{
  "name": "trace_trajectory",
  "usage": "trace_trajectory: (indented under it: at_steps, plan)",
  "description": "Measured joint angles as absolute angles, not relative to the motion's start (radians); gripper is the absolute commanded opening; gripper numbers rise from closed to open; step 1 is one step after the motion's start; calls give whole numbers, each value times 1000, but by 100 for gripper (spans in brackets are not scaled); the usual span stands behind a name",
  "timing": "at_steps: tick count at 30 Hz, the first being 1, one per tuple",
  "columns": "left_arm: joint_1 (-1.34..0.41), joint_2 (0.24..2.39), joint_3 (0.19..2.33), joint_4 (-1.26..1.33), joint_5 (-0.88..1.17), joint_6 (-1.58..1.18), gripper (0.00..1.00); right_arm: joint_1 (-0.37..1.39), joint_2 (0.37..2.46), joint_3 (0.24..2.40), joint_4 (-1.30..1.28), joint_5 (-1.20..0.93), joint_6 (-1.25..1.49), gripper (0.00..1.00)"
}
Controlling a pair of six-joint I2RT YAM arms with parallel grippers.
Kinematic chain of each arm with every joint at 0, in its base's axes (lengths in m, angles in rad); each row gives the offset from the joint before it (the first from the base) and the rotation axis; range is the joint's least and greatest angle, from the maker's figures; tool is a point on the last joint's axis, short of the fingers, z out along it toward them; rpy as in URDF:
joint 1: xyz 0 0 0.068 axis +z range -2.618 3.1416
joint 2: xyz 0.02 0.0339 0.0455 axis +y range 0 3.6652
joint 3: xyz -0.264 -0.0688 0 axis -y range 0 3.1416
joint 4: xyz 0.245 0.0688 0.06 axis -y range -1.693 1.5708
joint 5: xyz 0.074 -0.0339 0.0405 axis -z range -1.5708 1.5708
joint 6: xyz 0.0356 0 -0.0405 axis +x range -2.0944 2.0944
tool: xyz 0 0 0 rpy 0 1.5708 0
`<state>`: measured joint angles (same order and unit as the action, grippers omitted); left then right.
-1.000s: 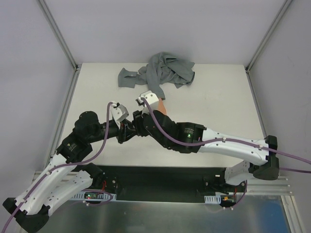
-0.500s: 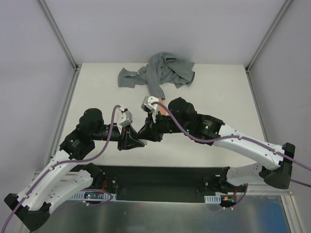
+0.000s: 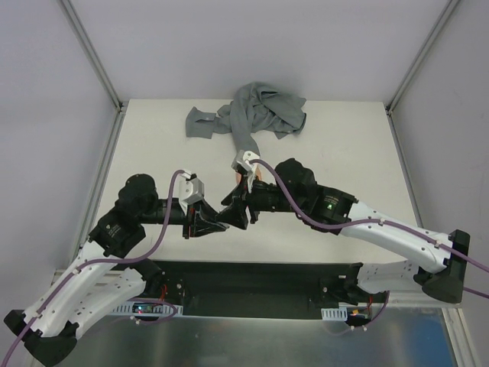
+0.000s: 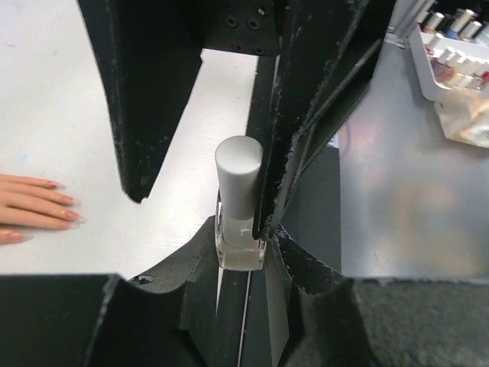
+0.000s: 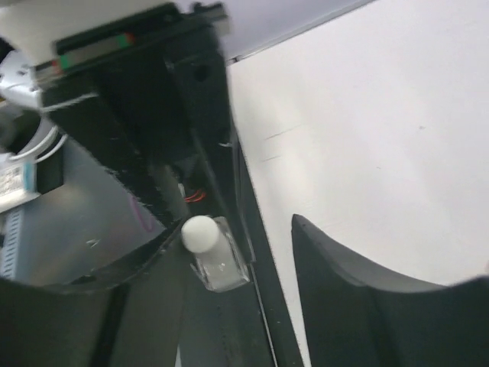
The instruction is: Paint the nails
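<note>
Nails (image 4: 67, 200) of the mannequin hand (image 4: 23, 205) are showing at the left edge of the left wrist view. They are lying low on the white tabletop (image 4: 46, 92), a little apart from the bottle. They are looking pale pink, and I cannot tell if any polish is on them. I judge that the painting is not yet starting, because the white cap (image 4: 238, 168) is still sitting on the bottle (image 4: 241, 241) and no brush is showing. So opening the bottle and all the brushing are remaining.

The left pincer (image 4: 243, 246) is squeezing the glass body of the bottle and is holding it upright. Next to it, the right pincer (image 5: 243, 238) is standing around the cap with its jaws apart, gripping nothing.

The fingers are lying flat, side by side, and their long axis is running across that view, with the tips pointing right, toward the bottle. From above, the grey sleeve (image 3: 256, 107) is lying at the far side and the right arm is hiding most of the hand.
</note>
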<state>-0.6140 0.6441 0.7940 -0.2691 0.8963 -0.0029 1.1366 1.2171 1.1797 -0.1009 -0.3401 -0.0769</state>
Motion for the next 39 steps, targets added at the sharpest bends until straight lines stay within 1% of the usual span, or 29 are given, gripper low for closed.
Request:
trace_trajectory:
  at_steps: [2, 3, 7, 13, 17, 21, 23, 24, 25, 26, 28, 31, 32, 36, 39]
  plan:
    - [-614, 636, 794, -268, 864, -2, 0, 1145, 1217, 1185, -125, -248, -29, 71]
    - [-614, 630, 794, -269, 844, -2, 0, 1157, 1217, 1196, -150, -186, -3, 72]
    - [-614, 612, 791, -266, 780, 1, 0, 1215, 1218, 1278, -278, 29, 101, 73]
    - [-614, 608, 787, -266, 720, 1, 0, 1292, 1231, 1381, -376, 222, 181, 73]
    - [-614, 624, 787, -266, 690, 1, 0, 1314, 1278, 1437, -428, 322, 211, 62]
    - [-614, 640, 787, -267, 671, -4, 0, 1320, 1335, 1468, -455, 394, 247, 55]
    - [-614, 644, 787, -267, 668, -10, 0, 1325, 1373, 1488, -468, 419, 258, 50]
    - [-614, 645, 787, -267, 667, -12, 0, 1327, 1389, 1497, -471, 426, 260, 46]
    - [-614, 646, 787, -267, 667, -15, 0, 1329, 1410, 1507, -474, 433, 263, 29]
    - [-614, 646, 787, -267, 667, -15, 0, 1331, 1421, 1510, -476, 435, 263, 23]
    - [-614, 647, 786, -276, 661, -17, 0, 1334, 1430, 1510, -472, 432, 260, 0]
    - [-613, 646, 786, -284, 693, -15, 0, 1333, 1410, 1478, -440, 395, 187, 0]
    - [-611, 647, 786, -291, 731, -10, 0, 1321, 1386, 1441, -401, 314, 137, 0]
    - [-608, 648, 785, -320, 923, 10, 0, 1235, 1244, 1238, -212, -133, -46, 0]
    - [-607, 648, 785, -315, 1022, 17, 0, 1203, 1238, 1228, -181, -321, -118, 0]
